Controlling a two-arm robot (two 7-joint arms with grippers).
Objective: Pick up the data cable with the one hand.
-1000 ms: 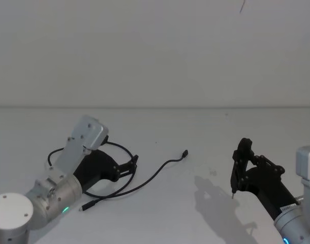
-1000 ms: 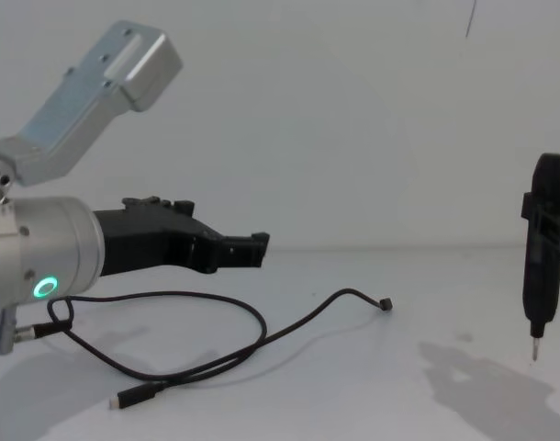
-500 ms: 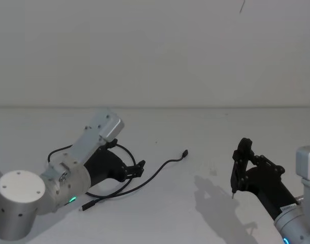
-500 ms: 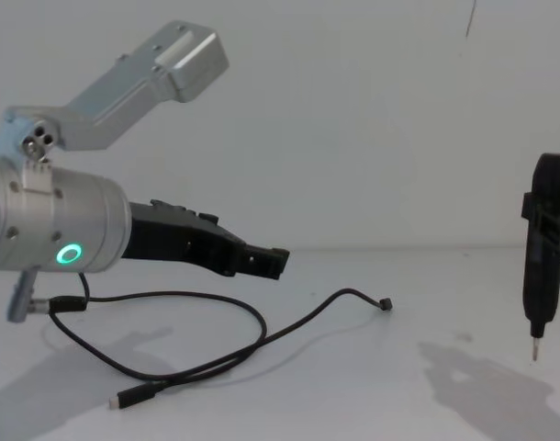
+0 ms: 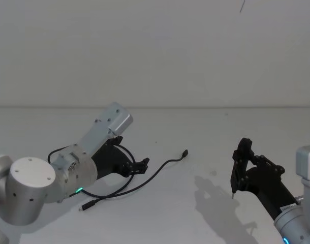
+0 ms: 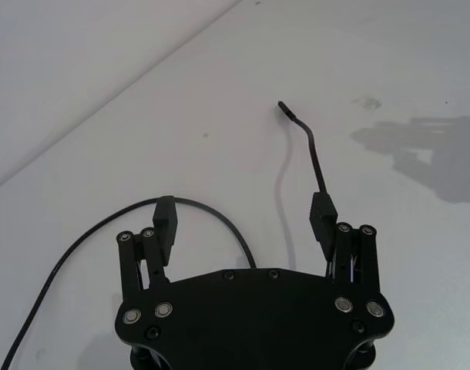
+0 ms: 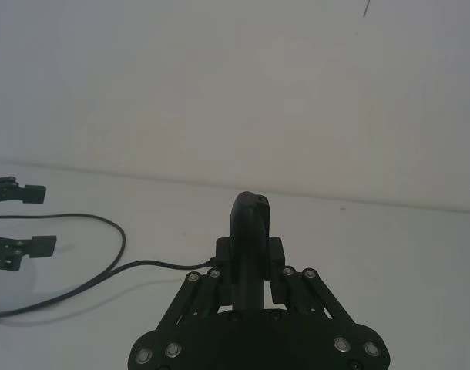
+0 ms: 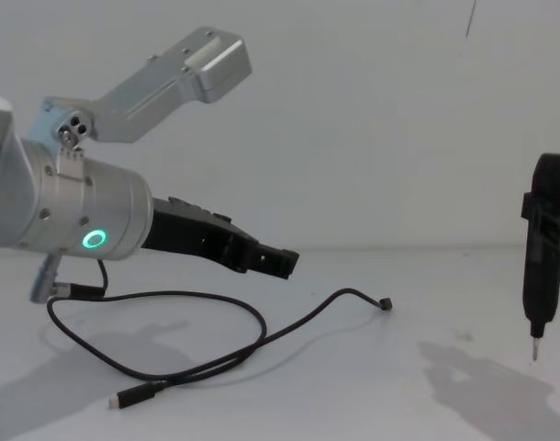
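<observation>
The data cable (image 5: 160, 170) is a thin black cord lying on the white table, looped at the left with a small plug at each end (image 8: 262, 333). My left gripper (image 5: 142, 165), the one hand, hovers open above the cable. In the left wrist view its spread fingers (image 6: 164, 220) straddle the cable (image 6: 312, 146), which runs out to its far plug. My right gripper (image 5: 241, 165) stays at the right, shut on a black pen-shaped tool (image 8: 542, 248) whose metal tip points down (image 7: 250, 227).
The table surface (image 5: 195, 213) is plain white and meets a white wall behind. The right arm's shadow falls on the table between the two grippers.
My left arm has reached forward and to the right over the cable, fingers still open. The cable and the right arm have not moved.
</observation>
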